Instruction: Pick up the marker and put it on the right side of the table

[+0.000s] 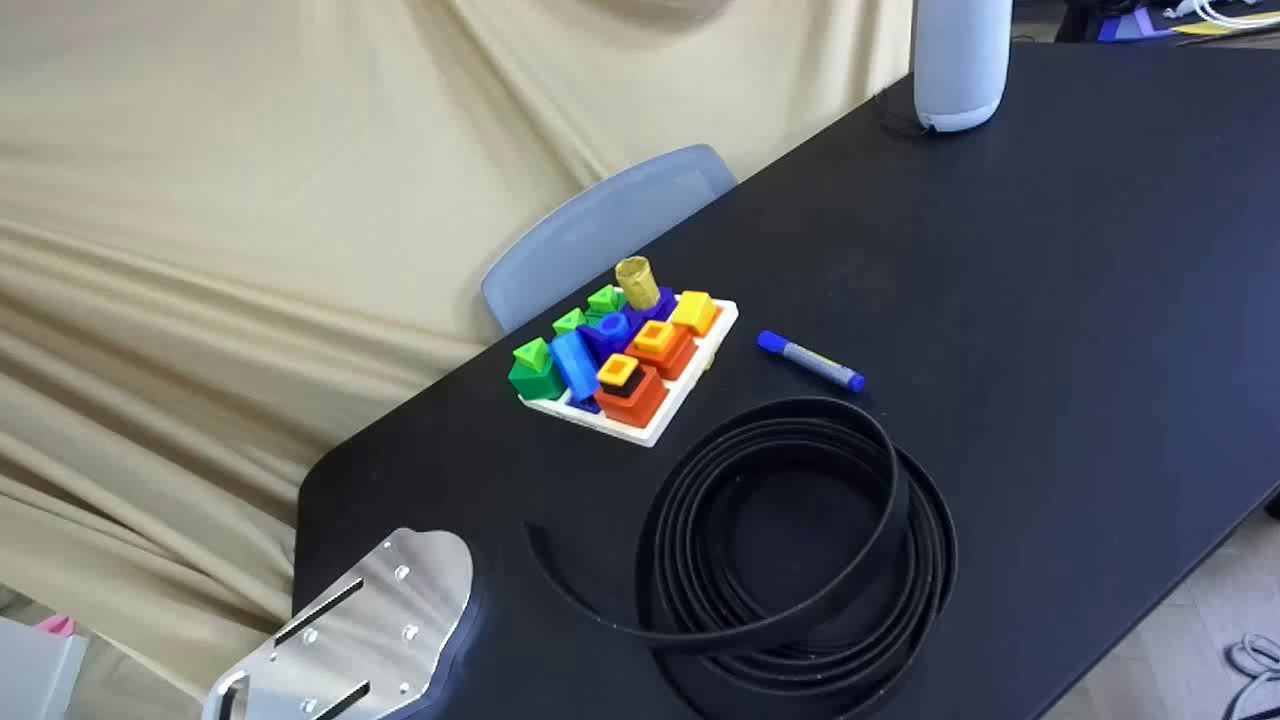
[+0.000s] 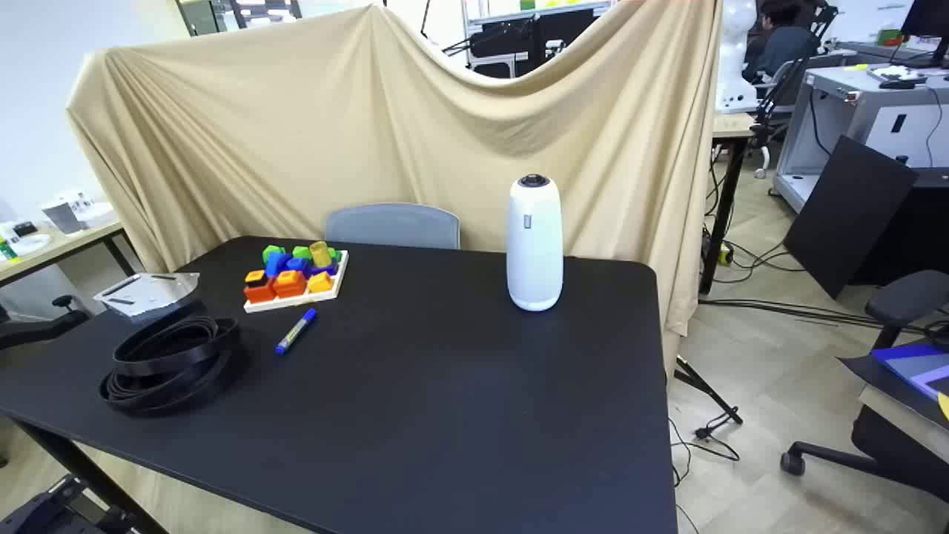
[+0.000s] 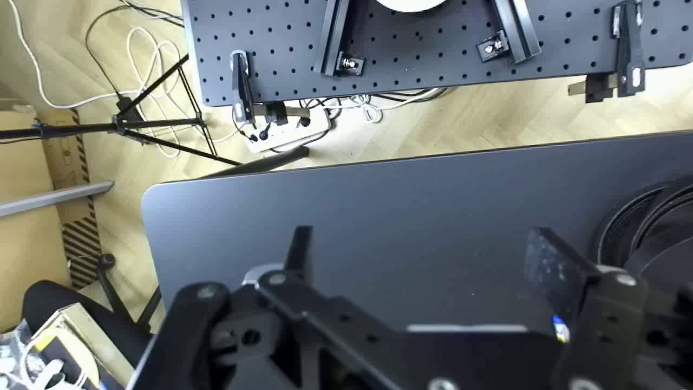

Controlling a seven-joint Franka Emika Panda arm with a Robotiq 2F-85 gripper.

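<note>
The marker is a slim blue and grey pen lying flat on the black table. It shows in both exterior views (image 1: 812, 362) (image 2: 296, 331), between the toy tray and the black coil. In the wrist view only a small blue and white bit of the marker (image 3: 561, 328) shows beside the right finger; the rest is hidden behind the gripper. The table (image 1: 1060, 300) also fills much of an exterior view (image 2: 445, 415) and the wrist view (image 3: 379, 216). My gripper (image 3: 420, 244) is wide open and empty above the table. It is not seen in the exterior views.
A toy tray with coloured blocks (image 1: 690, 385) (image 2: 296, 300) stands beside the marker. A coiled black strap (image 1: 800, 640) (image 2: 159, 363) lies close by. A metal plate (image 1: 370, 620) is near a corner. A tall white device (image 2: 535, 245) stands near the cloth backdrop (image 2: 296, 148).
</note>
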